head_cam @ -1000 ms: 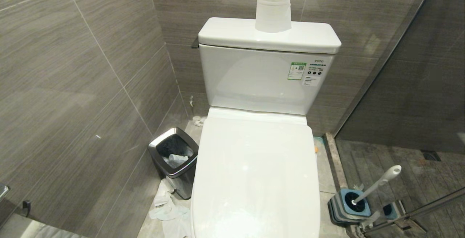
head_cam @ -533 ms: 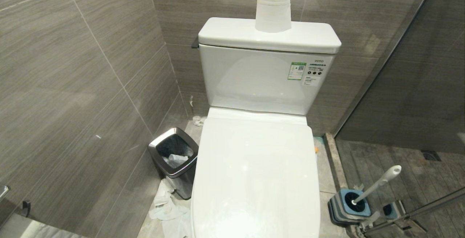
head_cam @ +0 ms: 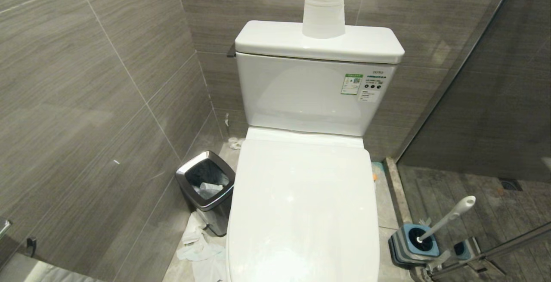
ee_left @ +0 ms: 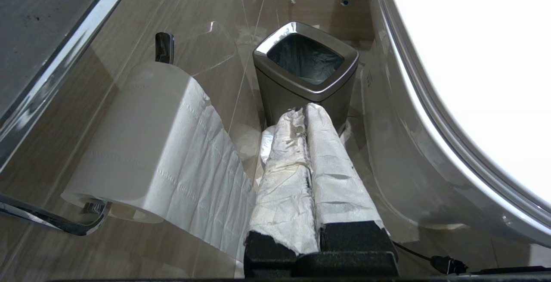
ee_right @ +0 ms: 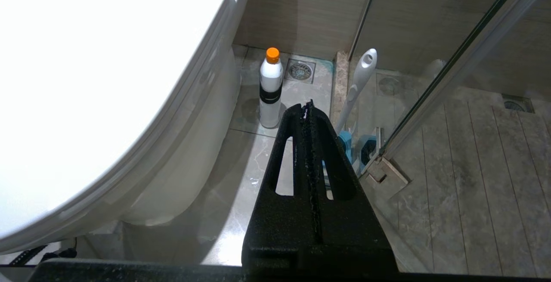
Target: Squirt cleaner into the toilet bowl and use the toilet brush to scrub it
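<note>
With both the left gripper (ee_left: 306, 114) and right gripper (ee_right: 306, 107) closed and empty, grip the upright, probably slippery white plastic orange-capped cleaner bottle (ee_right: 270, 90) mid-body, beside the toilet's base.

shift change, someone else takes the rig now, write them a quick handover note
Left hand: shut, empty, low beside the steel-rimmed trash bin.
Right hand: shut, empty, low on the toilet's other side.
White angled-neck cleaner bottle with orange cap: upright on the floor beside the toilet base.
White-handled toilet brush: in its blue-and-grey holder.
White toilet lid: down.
Done: nothing.
Left: lift lid, squirt, scrub.
</note>
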You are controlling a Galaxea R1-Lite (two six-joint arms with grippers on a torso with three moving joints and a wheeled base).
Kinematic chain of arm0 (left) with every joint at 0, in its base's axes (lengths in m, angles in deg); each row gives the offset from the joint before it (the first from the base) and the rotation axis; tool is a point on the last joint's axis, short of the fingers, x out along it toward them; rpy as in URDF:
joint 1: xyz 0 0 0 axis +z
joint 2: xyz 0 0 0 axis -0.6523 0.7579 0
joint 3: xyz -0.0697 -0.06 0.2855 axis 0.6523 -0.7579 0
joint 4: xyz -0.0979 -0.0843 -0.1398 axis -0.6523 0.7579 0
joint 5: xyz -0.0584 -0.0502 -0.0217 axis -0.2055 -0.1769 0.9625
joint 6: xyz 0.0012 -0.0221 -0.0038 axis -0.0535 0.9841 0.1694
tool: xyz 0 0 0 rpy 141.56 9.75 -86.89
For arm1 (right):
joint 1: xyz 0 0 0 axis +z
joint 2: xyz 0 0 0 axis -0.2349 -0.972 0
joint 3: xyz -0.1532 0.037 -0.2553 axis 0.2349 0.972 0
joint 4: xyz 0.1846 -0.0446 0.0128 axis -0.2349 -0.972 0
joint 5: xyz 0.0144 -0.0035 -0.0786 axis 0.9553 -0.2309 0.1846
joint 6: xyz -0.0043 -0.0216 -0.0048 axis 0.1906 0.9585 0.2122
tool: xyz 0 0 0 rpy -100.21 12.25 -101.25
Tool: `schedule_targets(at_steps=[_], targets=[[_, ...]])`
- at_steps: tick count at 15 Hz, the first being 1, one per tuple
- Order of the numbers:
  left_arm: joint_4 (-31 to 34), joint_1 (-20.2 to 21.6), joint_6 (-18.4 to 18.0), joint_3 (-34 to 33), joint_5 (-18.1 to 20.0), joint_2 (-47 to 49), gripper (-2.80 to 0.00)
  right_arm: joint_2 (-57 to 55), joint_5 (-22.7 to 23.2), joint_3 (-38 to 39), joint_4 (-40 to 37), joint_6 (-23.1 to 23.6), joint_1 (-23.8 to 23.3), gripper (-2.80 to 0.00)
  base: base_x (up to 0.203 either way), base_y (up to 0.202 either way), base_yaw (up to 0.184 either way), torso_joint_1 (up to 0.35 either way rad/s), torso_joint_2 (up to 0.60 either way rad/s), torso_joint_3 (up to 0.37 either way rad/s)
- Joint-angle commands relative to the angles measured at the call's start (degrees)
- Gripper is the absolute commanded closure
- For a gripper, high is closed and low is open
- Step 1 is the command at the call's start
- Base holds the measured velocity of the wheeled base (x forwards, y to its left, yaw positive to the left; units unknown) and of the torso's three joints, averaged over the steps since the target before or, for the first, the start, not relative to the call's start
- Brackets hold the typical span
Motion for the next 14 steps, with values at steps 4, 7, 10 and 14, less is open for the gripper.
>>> schedule_targets(at_steps=[4, 7, 10, 14], targets=[[0.0, 0.0, 0.0, -0.1, 0.0, 0.1, 0.00, 0.0, -0.1, 0.0, 0.0, 0.0, 0.0, 0.00, 0.000, 0.000, 0.000, 0.000, 0.00, 0.000], [0.0, 0.0, 0.0, -0.1, 0.0, 0.1, 0.00, 0.0, 0.0, 0.0, 0.0, 0.0, 0.0, 0.00, 0.000, 0.000, 0.000, 0.000, 0.00, 0.000], [0.0, 0.0, 0.0, -0.1, 0.0, 0.1, 0.00, 0.0, -0.1, 0.0, 0.0, 0.0, 0.0, 0.00, 0.000, 0.000, 0.000, 0.000, 0.00, 0.000], [0.0, 0.0, 0.0, -0.1, 0.0, 0.1, 0.00, 0.0, -0.1, 0.0, 0.0, 0.0, 0.0, 0.00, 0.000, 0.000, 0.000, 0.000, 0.00, 0.000]])
